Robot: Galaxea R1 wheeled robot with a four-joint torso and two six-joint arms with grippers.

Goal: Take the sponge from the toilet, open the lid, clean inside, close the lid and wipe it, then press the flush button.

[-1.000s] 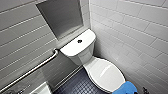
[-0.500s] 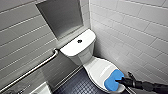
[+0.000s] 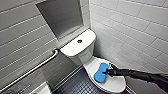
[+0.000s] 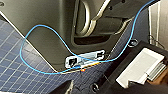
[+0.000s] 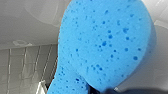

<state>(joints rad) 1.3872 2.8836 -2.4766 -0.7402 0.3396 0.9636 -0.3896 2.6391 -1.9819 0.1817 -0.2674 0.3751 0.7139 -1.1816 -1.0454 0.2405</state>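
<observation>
The white toilet (image 3: pixel 77 48) stands in the corner with its lid (image 3: pixel 113 83) down over the bowl. On the tank top sits the dark round flush button (image 3: pixel 79 41). The blue sponge (image 3: pixel 100 73) rests flat against the back half of the lid. My right gripper (image 3: pixel 107 72) reaches in from the right on its dark arm and is shut on the sponge's right edge. In the right wrist view the sponge (image 5: pixel 107 45) looms large, with the white lid behind it. My left gripper holds nothing.
A metal grab bar (image 3: pixel 32 71) runs along the left tiled wall under a recessed niche (image 3: pixel 61 17). White tiled wall stands close on the toilet's right. Dark blue tiled floor (image 3: pixel 77 86) lies in front. The left wrist view shows floor tiles (image 4: pixel 15 62) and a blue cable (image 4: pixel 37 27).
My right arm has carried the sponge from the lower right, up and to the left, onto the lid. The toilet and the camera have stayed put.
</observation>
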